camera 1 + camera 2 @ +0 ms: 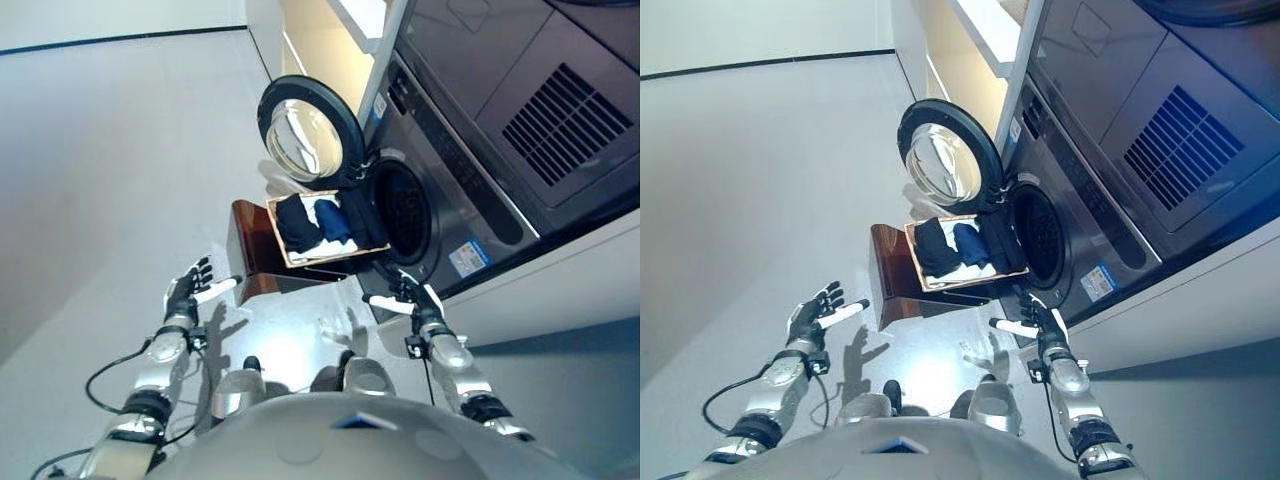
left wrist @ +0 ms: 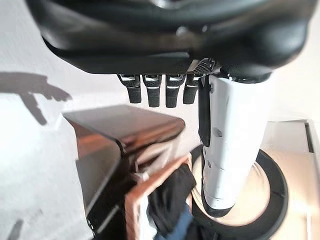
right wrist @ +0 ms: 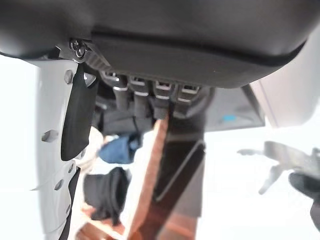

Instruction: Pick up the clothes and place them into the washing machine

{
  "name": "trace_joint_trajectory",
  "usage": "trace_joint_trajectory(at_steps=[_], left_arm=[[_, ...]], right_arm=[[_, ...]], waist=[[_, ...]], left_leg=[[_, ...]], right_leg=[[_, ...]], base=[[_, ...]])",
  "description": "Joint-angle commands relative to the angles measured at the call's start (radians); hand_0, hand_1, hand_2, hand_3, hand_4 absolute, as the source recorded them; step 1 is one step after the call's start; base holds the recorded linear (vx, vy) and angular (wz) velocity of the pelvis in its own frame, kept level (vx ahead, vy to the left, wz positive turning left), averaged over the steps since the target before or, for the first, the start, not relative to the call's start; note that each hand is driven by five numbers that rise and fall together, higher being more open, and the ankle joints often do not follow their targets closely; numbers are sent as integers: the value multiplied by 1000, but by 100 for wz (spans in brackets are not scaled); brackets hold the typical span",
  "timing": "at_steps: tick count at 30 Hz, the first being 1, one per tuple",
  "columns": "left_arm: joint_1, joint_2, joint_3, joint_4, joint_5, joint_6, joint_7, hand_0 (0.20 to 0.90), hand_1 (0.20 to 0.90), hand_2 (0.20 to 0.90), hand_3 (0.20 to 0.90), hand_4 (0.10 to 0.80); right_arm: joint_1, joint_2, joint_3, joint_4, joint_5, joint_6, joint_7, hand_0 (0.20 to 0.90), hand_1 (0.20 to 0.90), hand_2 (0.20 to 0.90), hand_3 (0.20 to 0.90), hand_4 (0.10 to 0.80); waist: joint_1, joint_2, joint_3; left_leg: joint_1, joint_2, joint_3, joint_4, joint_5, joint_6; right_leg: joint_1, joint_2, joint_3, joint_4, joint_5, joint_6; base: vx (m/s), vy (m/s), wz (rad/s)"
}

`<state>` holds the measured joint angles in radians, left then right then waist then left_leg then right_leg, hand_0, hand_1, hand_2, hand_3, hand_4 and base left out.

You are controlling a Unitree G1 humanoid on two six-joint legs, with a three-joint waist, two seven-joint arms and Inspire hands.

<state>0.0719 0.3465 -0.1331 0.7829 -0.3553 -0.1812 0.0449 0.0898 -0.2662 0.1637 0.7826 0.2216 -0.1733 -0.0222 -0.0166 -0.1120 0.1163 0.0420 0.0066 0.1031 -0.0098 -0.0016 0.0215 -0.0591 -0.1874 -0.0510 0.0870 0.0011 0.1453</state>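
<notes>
A wooden box [image 1: 322,257] sits on a brown stand [image 1: 256,262] right in front of the washing machine's open drum [image 1: 405,212]. In it lie a black garment [image 1: 296,222], a blue one [image 1: 333,222] and some white cloth; another dark piece drapes over the box's edge by the drum. The round door [image 1: 308,138] is swung wide open behind the box. My left hand [image 1: 188,290] hovers left of the stand, open and empty. My right hand [image 1: 408,293] hovers below the drum, also open and empty. The right wrist view shows the black garment [image 3: 105,192] and the blue one [image 3: 117,149].
A second grey appliance with a vent grille [image 1: 560,120] sits over the washer. White cabinet panels [image 1: 560,290] run along the right. Pale floor [image 1: 110,170] spreads to the left of the stand.
</notes>
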Motion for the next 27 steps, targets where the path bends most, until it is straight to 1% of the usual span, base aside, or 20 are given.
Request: trace_joint_trajectory(at_steps=[1,4,6,8,9,10,11,12,13,15,16,17,19,22,23,24,25,26,27], left_arm=[[-77,-9,5,-93,-4,-77,3,900,900,900,900,800],[-68,-16,3,-89,-11,-75,8,900,900,900,900,800],[-63,-19,0,-89,-12,-70,11,900,900,900,900,800],[-59,-22,-2,-86,-13,-68,11,900,900,900,900,800],[-63,-25,-5,-74,-14,-66,10,900,900,900,900,800],[-59,-28,-8,-68,-9,-63,13,900,900,900,900,800],[-57,-31,-7,-67,-14,-65,12,900,900,900,900,800],[-57,-36,-11,-59,-25,-65,11,900,900,900,900,800],[-64,-42,-13,-54,-36,-64,11,900,900,900,900,800],[-79,-59,-29,-42,-45,-67,9,900,900,900,900,800],[-79,-59,-29,-42,-45,-67,9,900,900,900,900,800],[-98,-65,-38,-24,-50,-65,11,900,900,900,900,800],[-114,-72,-51,-19,-59,-67,15,900,900,900,900,800],[-121,-75,-61,-21,-59,-65,18,900,900,900,900,800],[-121,-75,-61,-21,-59,-65,18,900,900,900,900,800],[-126,-76,-66,-24,-61,-63,18,900,900,900,900,800],[-132,-76,-72,-31,-64,-61,18,900,900,900,900,800],[-142,-76,-81,-27,-65,-57,15,900,900,900,900,800],[-145,-76,-86,-28,-67,-56,14,900,900,900,900,800]], right_arm=[[-63,-60,-23,-67,39,-63,-21,900,900,900,900,800],[-55,-61,-28,-75,35,-58,-23,900,900,900,900,800],[-47,-62,-26,-83,34,-55,-18,900,900,900,900,800],[-44,-67,-24,-92,32,-54,-16,900,900,900,900,800],[-45,-69,-22,-90,32,-56,-13,900,900,900,900,800],[-45,-69,-19,-87,32,-58,-12,900,900,900,900,800],[-50,-71,-11,-79,33,-61,-12,900,900,900,900,800],[-49,-73,-9,-78,32,-64,-15,900,900,900,900,800],[-55,-78,-7,-79,36,-67,-17,900,900,900,900,800],[-57,-92,-15,-84,36,-73,-27,900,900,900,900,800],[-57,-93,-15,-84,36,-73,-27,900,900,900,900,800],[-60,-103,-19,-87,45,-78,-31,900,900,900,900,800],[-65,-115,-13,-79,40,-80,-36,900,900,900,900,800],[-60,-122,-12,-82,39,-79,-35,900,900,900,900,800],[-60,-122,-12,-82,39,-79,-35,900,900,900,900,800],[-51,-124,-13,-84,48,-82,-35,900,900,900,900,800],[-48,-125,-15,-79,52,-84,-38,900,900,900,900,800],[-42,-125,-18,-73,57,-85,-39,900,900,900,900,800],[-37,-126,-22,-73,60,-85,-43,900,900,900,900,800]], waist=[[-21,35,12],[-31,27,12],[-34,21,7],[-35,20,6],[-34,25,1],[-32,24,-8],[-37,23,-12],[-34,27,-22],[-35,29,-29],[-46,42,-48],[-48,43,-49],[-56,55,-55],[-62,66,-55],[-65,80,-59],[-65,81,-59],[-66,76,-50],[-67,68,-41],[-66,59,-30],[-66,55,-19]], left_leg=[[122,-76,-2,29,-163,33],[157,-72,-16,9,-175,23],[178,-67,-29,-1,-184,20],[193,-58,-39,-4,-190,18],[196,-43,-43,0,-196,12],[191,-36,-48,8,-204,8],[200,-26,-48,9,-204,3],[198,-10,-55,14,-197,-11],[194,3,-58,19,-187,-21],[190,34,-62,35,-170,-42],[188,35,-64,36,-171,-43],[181,57,-56,54,-156,-60],[174,73,-56,75,-141,-76],[163,97,-56,144,-96,-101],[162,98,-57,146,-97,-102],[110,108,-57,268,-40,-112],[71,115,-60,350,-7,-113],[34,120,-59,431,18,-112],[9,118,-58,481,27,-110]], right_leg=[[-176,-23,40,-103,238,42],[-180,-10,43,-129,271,54],[-176,7,48,-107,278,52],[-179,34,30,-64,256,36],[-178,55,11,-31,199,18],[-170,66,-2,-24,170,7],[-158,91,15,-34,182,3],[-142,104,8,-34,157,-8],[-133,119,1,-40,157,-13],[-119,138,-26,-52,144,-21],[-119,138,-28,-52,144,-21],[-112,147,-49,-53,123,-31],[-106,156,-61,-47,103,-43],[-91,188,-57,-31,66,-74],[-92,188,-58,-30,66,-74],[-67,202,-48,-23,42,-100],[-44,206,-42,-26,34,-114],[-23,211,-38,-25,22,-130],[-6,214,-36,-24,13,-139]], base=[[174,-53,-6],[203,-77,-4],[227,-122,11],[205,-141,-11],[194,-177,-21],[235,-221,3],[232,-218,34],[230,-227,51],[210,-214,42],[178,-162,31],[168,-158,27],[152,-159,24],[159,-187,29],[120,-156,28],[106,-190,6],[99,-222,5],[134,-303,15],[89,-215,39],[72,-189,53]])
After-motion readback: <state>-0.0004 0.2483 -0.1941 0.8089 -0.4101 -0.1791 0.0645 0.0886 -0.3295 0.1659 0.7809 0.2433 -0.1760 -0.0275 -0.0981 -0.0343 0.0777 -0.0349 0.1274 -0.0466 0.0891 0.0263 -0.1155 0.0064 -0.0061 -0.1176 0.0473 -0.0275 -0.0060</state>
